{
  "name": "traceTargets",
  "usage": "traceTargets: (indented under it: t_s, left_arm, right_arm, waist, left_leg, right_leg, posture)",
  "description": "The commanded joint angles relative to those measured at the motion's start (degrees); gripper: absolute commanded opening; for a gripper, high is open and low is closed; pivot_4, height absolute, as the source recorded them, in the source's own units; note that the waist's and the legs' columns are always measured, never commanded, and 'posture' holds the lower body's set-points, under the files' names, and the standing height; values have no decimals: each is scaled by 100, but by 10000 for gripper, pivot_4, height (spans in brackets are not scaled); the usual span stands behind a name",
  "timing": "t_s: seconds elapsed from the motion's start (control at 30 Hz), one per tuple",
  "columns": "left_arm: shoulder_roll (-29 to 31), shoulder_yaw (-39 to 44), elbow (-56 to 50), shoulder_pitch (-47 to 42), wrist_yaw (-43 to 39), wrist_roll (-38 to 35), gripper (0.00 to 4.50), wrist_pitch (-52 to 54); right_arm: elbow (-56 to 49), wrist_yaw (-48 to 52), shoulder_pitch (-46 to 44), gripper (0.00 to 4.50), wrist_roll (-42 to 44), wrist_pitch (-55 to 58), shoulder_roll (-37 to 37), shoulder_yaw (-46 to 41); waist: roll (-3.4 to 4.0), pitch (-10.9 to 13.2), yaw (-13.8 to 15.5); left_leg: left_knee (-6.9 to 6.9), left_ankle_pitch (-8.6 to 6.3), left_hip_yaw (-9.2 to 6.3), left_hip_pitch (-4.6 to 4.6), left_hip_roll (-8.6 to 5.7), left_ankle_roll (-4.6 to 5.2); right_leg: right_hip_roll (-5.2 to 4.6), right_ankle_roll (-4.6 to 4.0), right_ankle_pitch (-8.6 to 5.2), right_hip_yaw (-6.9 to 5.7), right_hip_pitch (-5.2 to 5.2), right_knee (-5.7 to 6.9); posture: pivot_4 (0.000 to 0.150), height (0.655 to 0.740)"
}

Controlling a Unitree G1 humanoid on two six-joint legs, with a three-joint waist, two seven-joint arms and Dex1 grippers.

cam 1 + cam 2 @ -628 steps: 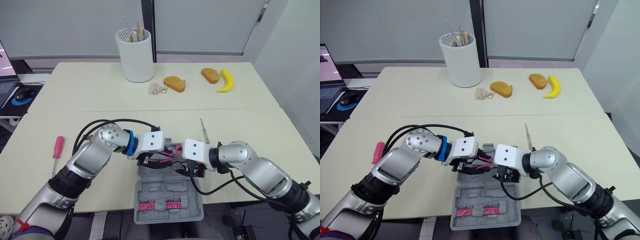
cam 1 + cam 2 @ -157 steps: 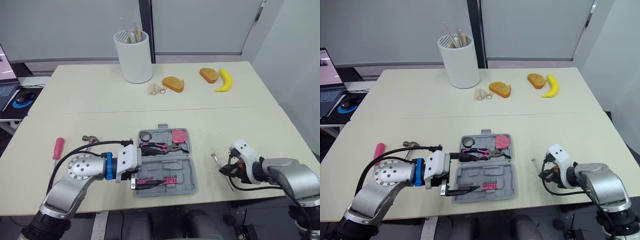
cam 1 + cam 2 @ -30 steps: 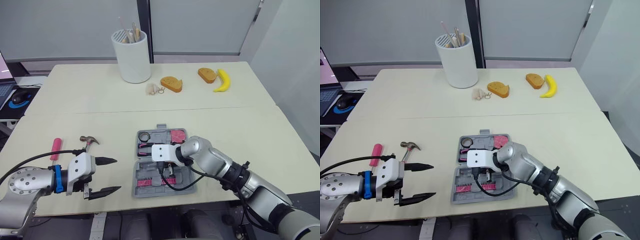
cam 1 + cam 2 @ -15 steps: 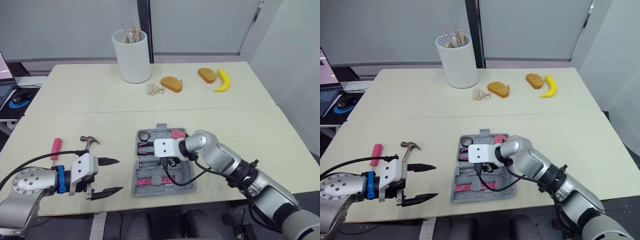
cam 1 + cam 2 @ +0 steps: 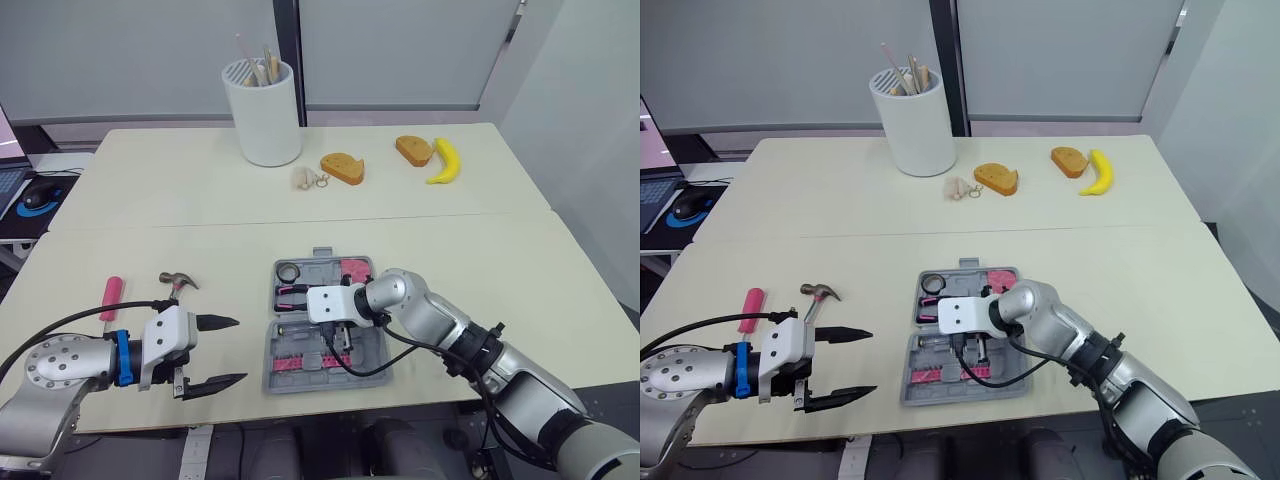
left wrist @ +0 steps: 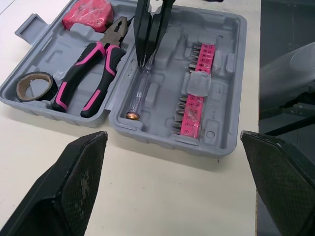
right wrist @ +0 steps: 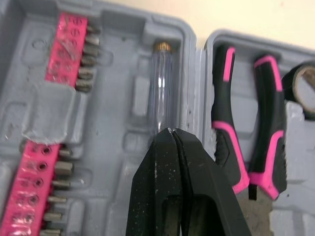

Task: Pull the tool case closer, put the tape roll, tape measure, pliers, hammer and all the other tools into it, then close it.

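Observation:
The grey tool case (image 5: 372, 350) lies open at the table's front middle. Its far half holds the tape roll (image 5: 289, 271), the pink tape measure (image 5: 355, 268) and the pink-handled pliers (image 6: 93, 69). Its near half holds a clear-handled screwdriver (image 7: 162, 83) and a pink bit strip (image 6: 194, 93). My right gripper (image 5: 338, 338) is shut, nothing between its fingers, its tip resting on the clear screwdriver. A hammer (image 5: 178, 282) and a pink-handled screwdriver (image 5: 110, 298) lie on the table left of the case. My left gripper (image 5: 215, 352) hangs open, near the table's front edge, left of the case and nearer than the hammer.
At the back stand a white cup of sticks (image 5: 268, 110), two bread slices (image 5: 345, 168) (image 5: 420, 150), a banana (image 5: 443, 162) and a small keyring piece (image 5: 308, 178). A computer mouse (image 5: 40, 195) sits on a side desk at far left.
My right gripper has shifted a little over the case's near half, onto the clear screwdriver. The left arm has moved to the left and its gripper has opened wider.

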Motion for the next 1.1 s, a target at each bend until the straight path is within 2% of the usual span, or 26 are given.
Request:
traceTargets:
  t_s: [0.03, 0.4, 0.63, 0.8, 0.9, 1.1]
  left_arm:
    - [-21, -11, -134, 15, 16, 14, 45000, -108]
    - [-85, 51, -37, 69, 67, 9, 45000, -214]
    - [-308, 739, 205, 93, 669, -549, 45000, 584]
    - [-763, 1623, 872, -47, 1686, -744, 45000, 946]
    - [-810, 2245, 1486, -21, 2091, -791, 45000, 1082]
    - [-325, 3131, 3139, 373, 1950, -748, 45000, 1225]
  right_arm:
    - [143, -48, 55, 177, -239, -261, -12, 66]
    - [-190, -134, 227, 177, -288, -568, 73, -161]
    - [-1957, -124, 684, 177, 604, -6, -228, -1469]
    - [-2940, -591, 1671, 177, 907, -287, -925, -2647]
    - [-3496, -499, 2266, 177, 1337, 249, -1430, -3439]
    - [-3956, 238, 3491, 12529, 2372, 995, -2773, -4937]
  waist:
    - [0, 0, 0]
    - [-1, -1, 0]
    - [-1, 0, 4]
    - [-7, -3, 29]
    - [-11, -1, 13]
    - [-11, -2, -25]
  left_leg:
    - [0, 0, 0, 1, 0, 0]
    - [0, 0, -1, 2, 0, 0]
    - [0, 0, -5, 0, 10, 0]
    - [0, 0, -8, 0, 20, -1]
    - [-1, 0, -7, -3, 11, -1]
    - [-9, 0, -5, 6, 1, -1]
  right_leg:
    - [0, 0, 0, 0, 0, 0]
    - [0, 0, 0, -1, 2, 2]
    - [-1, 0, 0, -4, 1, 2]
    - [-18, 2, -1, -10, 9, -5]
    - [-23, 3, 0, -9, 8, -6]
    - [-17, 0, -2, -12, 8, -7]
  posture:
    - [1500, 7337]
    - [1500, 7337]
    - [1500, 7337]
    - [1500, 7337]
    - [1500, 7337]
    - [1500, 7337]
